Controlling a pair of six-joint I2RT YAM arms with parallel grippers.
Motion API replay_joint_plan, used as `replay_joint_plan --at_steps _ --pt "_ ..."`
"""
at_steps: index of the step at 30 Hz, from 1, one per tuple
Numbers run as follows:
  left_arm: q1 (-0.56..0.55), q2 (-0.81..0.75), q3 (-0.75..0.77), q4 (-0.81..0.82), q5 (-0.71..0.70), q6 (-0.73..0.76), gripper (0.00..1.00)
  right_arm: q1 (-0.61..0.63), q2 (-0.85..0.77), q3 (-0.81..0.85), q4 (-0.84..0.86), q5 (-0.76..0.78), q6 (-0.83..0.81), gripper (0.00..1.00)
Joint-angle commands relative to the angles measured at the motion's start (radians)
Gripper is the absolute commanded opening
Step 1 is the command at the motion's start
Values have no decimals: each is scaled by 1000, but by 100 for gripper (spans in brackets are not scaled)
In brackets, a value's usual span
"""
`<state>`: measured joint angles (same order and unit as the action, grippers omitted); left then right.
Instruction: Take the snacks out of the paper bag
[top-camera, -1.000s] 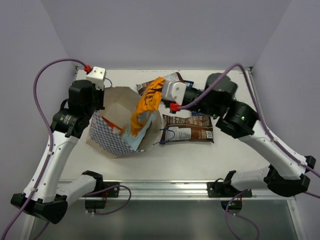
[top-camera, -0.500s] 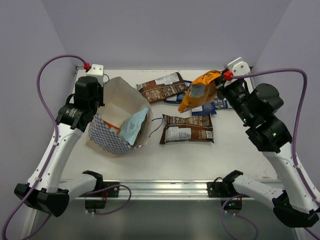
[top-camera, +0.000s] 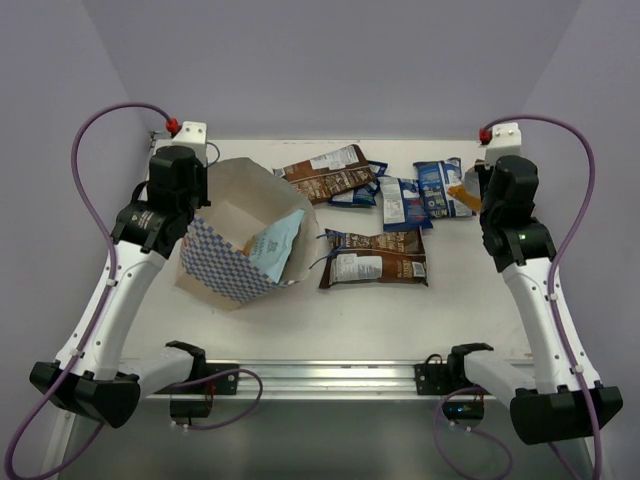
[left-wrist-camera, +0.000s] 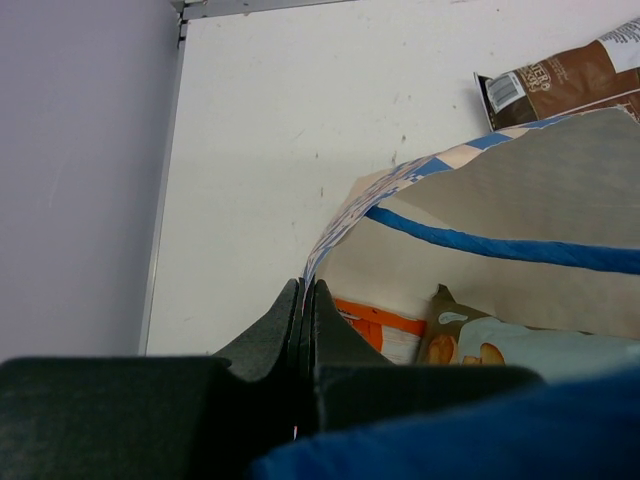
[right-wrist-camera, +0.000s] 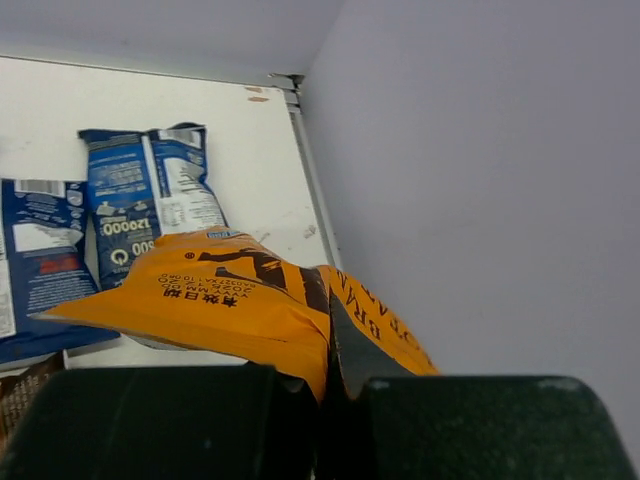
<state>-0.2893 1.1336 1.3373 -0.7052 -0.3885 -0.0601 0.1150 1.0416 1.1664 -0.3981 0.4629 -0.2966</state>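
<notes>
orange packet carried clear of the bag, now over the far right worktop

item: orange packet (right-wrist-camera: 200, 300), clamped in the right gripper (right-wrist-camera: 328, 340) and hanging over the far right of the worktop (top-camera: 470, 300), just beside the blue packets (top-camera: 437, 187).

change: a second ago it was only just out of the bag mouth at centre. half a second ago it was part way across. now it is at the right side. judged: one more snack is out and only the release is left for it.

bag (top-camera: 225, 270): far left, mouth open toward the right, unmoved. left gripper (left-wrist-camera: 305, 290) is closed flat on its rim.

still inside: light blue packet (top-camera: 275, 245) at the mouth, second orange packet (left-wrist-camera: 378, 322) deeper in.

already out: brown packets (top-camera: 375, 260), centre.

edges: right wall and worktop rim lie close on the held packet's right, so little room that way.

room: bare worktop lies nearer, on the right. the return path to the bag passes over the brown packets.
</notes>
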Motion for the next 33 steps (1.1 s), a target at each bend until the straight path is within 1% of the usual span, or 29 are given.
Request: replay_joint_plan --at_steps 1,4,5,6,8,9,10,11,12,13,14,15,17,18,19,21,22,24,26,27,28,29,31,32,33 --pt "1 -11 40 62 10 -12 0 -2 -19 10 102 122 0 0" --pt "1 -11 37 70 37 -12 0 5 32 -72 59 74 104 0" --pt "1 -12 36 72 42 -12 0 9 50 -138 58 74 125 0" --pt "1 -12 33 75 46 -12 0 15 72 -169 51 63 146 1" --pt "1 -17 26 81 54 -9 0 43 151 -223 3 -1 241 15" --pt "1 -18 26 82 56 -6 0 54 179 -232 -58 -33 279 28" --pt "1 -18 26 81 56 -6 0 83 202 -238 -89 -73 356 32" --pt "1 -18 31 79 57 -6 0 104 224 -249 -116 -131 384 34" --pt "1 -18 34 79 60 -4 0 130 219 -257 -148 -154 402 40" --pt "1 -20 37 79 63 -4 0 188 209 -258 -165 -176 431 43" --pt "1 -23 40 76 66 -3 0 218 189 -245 -186 -241 444 49" --pt "1 -23 40 75 69 0 0 244 135 -234 -229 -271 459 59" --pt "1 -28 48 69 76 3 0 322 71 -197 -267 -343 485 63" --pt "1 -31 48 69 76 3 0 342 7 -186 -303 -413 493 69" --pt "2 -32 48 69 86 9 0 365 -21 -174 -317 -450 504 75" --pt "1 -37 49 64 95 13 0 376 -70 -133 -367 -524 504 84" --pt "1 -38 48 62 99 14 0 379 -110 -116 -380 -532 496 86" --pt "1 -38 48 52 111 19 0 380 -144 -67 -393 -566 461 88" --pt "1 -40 43 46 128 25 0 388 -161 -13 -390 -636 400 90" --pt "1 -43 43 44 134 31 0 393 -158 2 -369 -673 374 92" --pt "1 -44 43 39 140 35 0 405 -155 13 -348 -752 329 93" --pt "1 -51 42 38 142 40 0 420 -143 30 -322 -782 311 93" --pt "1 -57 36 39 148 55 0 492 -112 61 -266 -840 211 93" --pt "1 -66 31 41 148 55 0 523 -71 96 -251 -836 179 93" --pt "1 -70 26 42 152 89 0 584 -43 117 -239 -836 90 93"
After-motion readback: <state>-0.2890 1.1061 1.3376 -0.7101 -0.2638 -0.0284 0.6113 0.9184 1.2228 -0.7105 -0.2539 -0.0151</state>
